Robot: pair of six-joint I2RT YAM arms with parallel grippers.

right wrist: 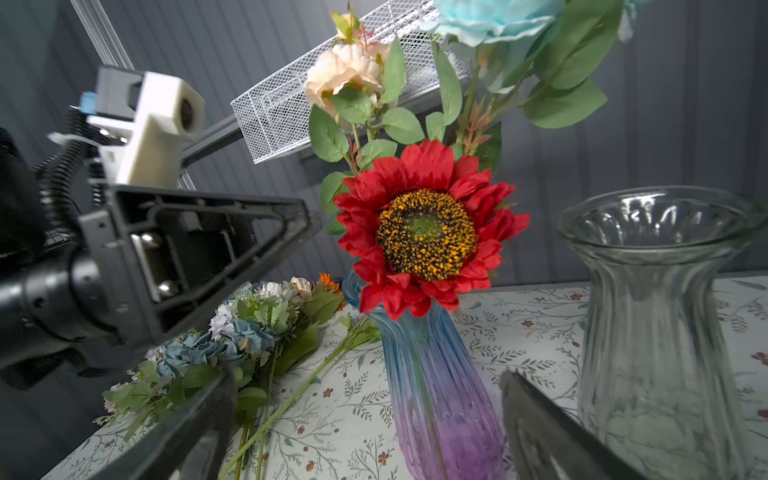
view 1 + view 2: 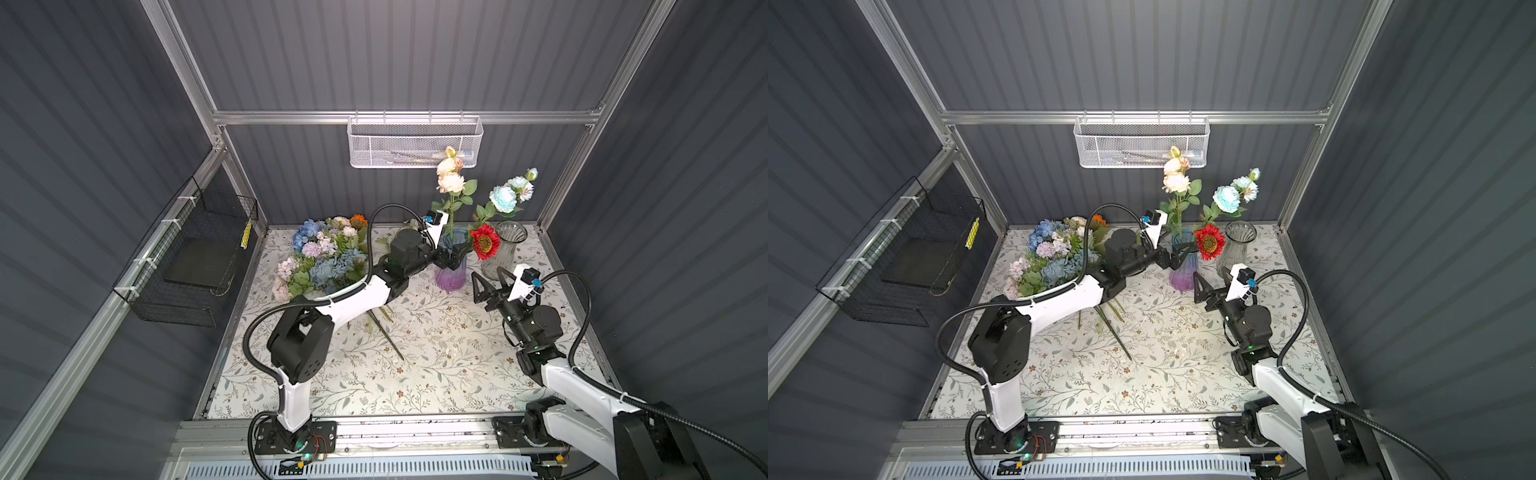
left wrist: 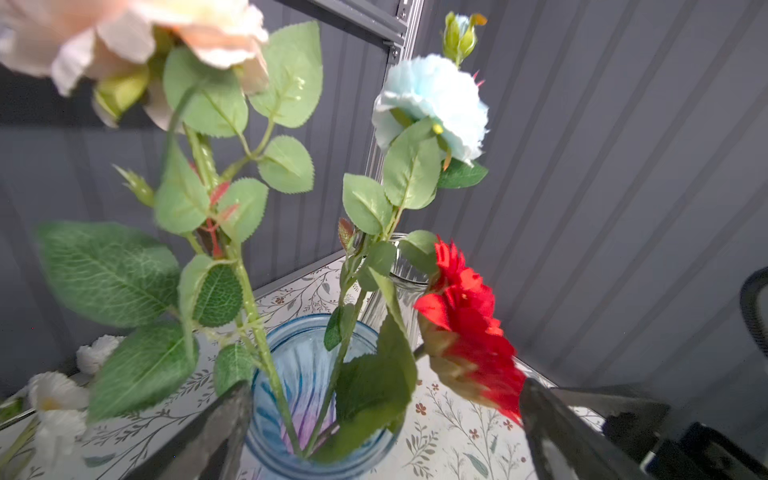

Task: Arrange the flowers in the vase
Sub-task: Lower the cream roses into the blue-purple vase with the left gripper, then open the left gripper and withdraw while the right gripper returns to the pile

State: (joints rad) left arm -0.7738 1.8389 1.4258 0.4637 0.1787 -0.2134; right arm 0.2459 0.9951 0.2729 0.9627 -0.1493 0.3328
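Left claw (image 2: 452,254) gapes wide, empty, flanking the blue vase (image 2: 450,279) (its rim props 3 stems (image 3: 251,299) upright); right claw (image 2: 487,273), equally wide and empty, hovers nearby.

- vase (image 2: 451,279): ribbed glass, blue top to purple base, upright, rear centre.
- 3 stems in it: peach bloom (image 2: 451,181) tallest, pale blue bloom (image 2: 503,198) leaning right, red sunflower head (image 2: 485,242) low by rim.
- other flowers (image 2: 320,257): mixed bunch lying flat on my left, rear, stems twd front.
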